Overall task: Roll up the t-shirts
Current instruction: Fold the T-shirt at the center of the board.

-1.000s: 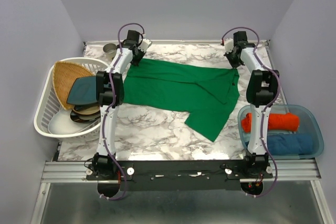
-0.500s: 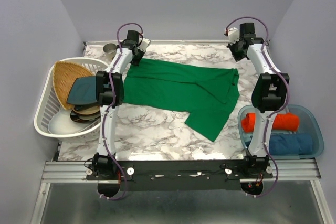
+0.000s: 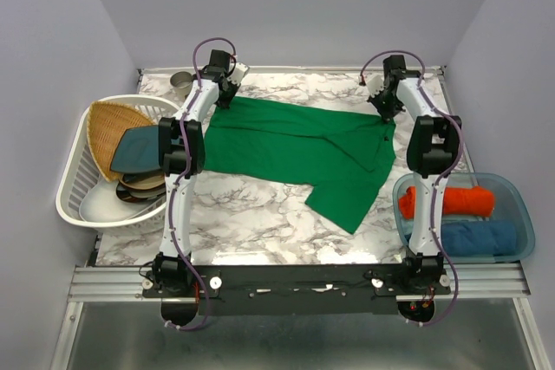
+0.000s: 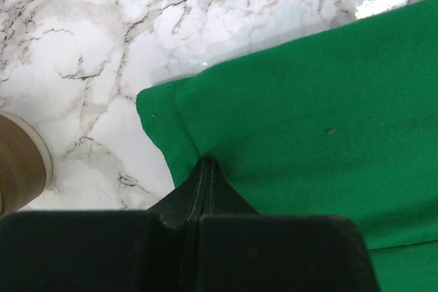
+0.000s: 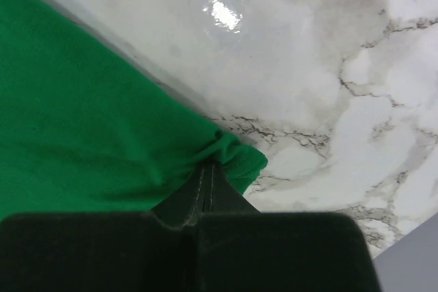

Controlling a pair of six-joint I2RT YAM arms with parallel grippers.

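On the marble table [image 3: 260,210], left gripper [image 4: 205,163] and right gripper [image 5: 207,167] are clamping the green t-shirt [image 3: 295,145] by its far corners; such shallow bites risk slipping.

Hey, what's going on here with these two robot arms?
Both arms reach across the marble table, where the green t-shirt lies spread out, not yet rolled. The left gripper is shut on its far left corner, the right gripper on its far right corner. An orange roll and a blue roll sit in the bin at right.
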